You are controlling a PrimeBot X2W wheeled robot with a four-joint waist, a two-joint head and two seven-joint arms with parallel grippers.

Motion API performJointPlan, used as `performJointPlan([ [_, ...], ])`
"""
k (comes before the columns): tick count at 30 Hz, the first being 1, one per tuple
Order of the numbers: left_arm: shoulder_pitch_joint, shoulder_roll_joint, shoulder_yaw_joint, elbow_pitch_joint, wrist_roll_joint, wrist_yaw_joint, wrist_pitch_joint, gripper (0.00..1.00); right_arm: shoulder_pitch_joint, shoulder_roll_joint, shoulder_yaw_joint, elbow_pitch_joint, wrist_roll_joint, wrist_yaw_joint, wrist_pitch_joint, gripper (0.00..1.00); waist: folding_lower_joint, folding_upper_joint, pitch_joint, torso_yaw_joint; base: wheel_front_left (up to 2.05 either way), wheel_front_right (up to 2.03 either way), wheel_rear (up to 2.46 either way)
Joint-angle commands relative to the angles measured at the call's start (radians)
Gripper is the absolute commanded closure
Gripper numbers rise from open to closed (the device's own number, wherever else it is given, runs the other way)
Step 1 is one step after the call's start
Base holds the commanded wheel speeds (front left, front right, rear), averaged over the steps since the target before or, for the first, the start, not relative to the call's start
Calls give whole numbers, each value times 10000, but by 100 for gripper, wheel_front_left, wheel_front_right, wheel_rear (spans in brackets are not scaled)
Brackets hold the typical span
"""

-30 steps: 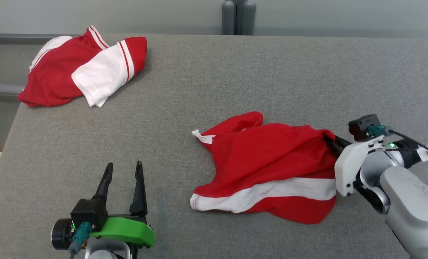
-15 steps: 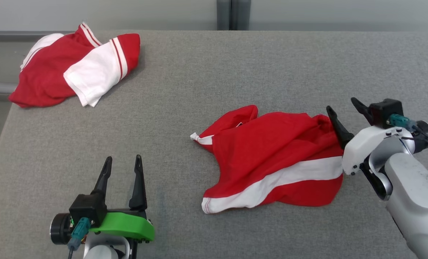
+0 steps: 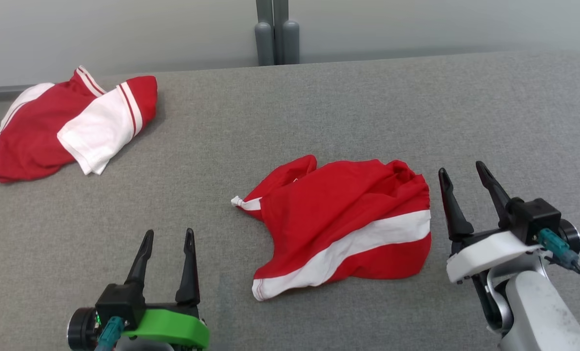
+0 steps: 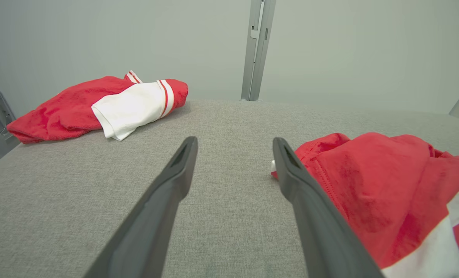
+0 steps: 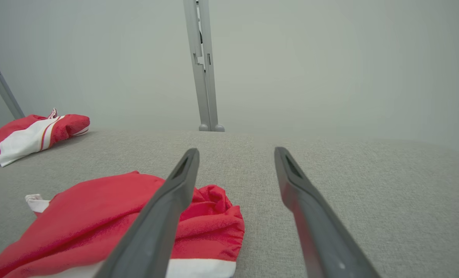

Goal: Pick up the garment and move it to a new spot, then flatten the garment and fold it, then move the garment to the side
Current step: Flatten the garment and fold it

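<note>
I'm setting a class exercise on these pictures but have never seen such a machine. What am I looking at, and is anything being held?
This is a two-armed robot. One picture comes from a camera on its head, looking down at a grey fabric-covered table. The other two come from wrist cameras, each looking along that arm's two dark fingers. The left gripper and right gripper are both open and hold nothing. A crumpled red garment with a white stripe lies between them, nearer the right one. A second red and white garment lies bunched at the table's far left.
</note>
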Motion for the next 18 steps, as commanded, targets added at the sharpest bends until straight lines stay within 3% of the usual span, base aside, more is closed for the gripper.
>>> performJointPlan([
  [1,252,30,77,-80,-151,1,-7,0,403,199,-134,-401,-165,-10,-28,0,0,0,-217,-174,0,0,0],
  [8,835,30,130,-354,-431,140,-8,0,1686,800,-485,-1611,-736,-10,-32,0,0,0,-582,-249,0,0,0],
  [18,1159,30,-62,-257,-579,120,-8,0,2240,1033,-561,-1537,-922,-10,-34,0,0,0,-966,-186,0,0,0],
])
